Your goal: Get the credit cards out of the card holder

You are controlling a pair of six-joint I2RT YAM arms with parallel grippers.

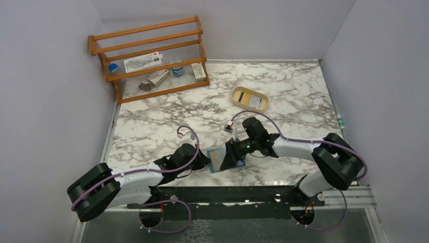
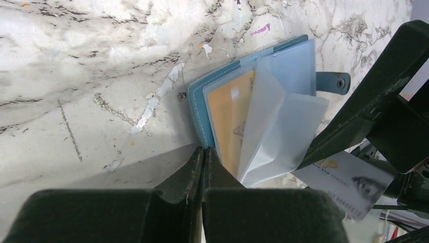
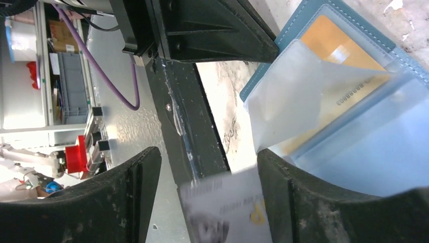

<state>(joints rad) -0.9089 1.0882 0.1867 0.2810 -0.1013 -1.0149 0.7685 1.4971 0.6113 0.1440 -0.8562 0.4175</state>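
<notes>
While shut tight, pinches with the left gripper (image 2: 203, 151) the near edge of the card holder (image 2: 200, 109); holds its thin teal cover between the fingers right beside the stitched border. Lies spread open on the marble table (image 2: 76, 76), cover downward, snap tab (image 2: 331, 82) sticking out at the far side; shows a gold-orange card (image 2: 230, 116) tucked in one pocket; fans clear plastic sleeves (image 2: 283, 131) up over it. Spread well apart, hangs with the right gripper (image 3: 207, 162) over the holder's other side; frames a white printed credit card (image 3: 222, 207) between the fingers, out of the sleeves and blurred; cannot tell whether touching either finger. Farther back on the table: tan tray (image 1: 234, 97) with flat cards lying in it; wooden rack (image 1: 152, 71) in the back left corner, small items on its shelf.
</notes>
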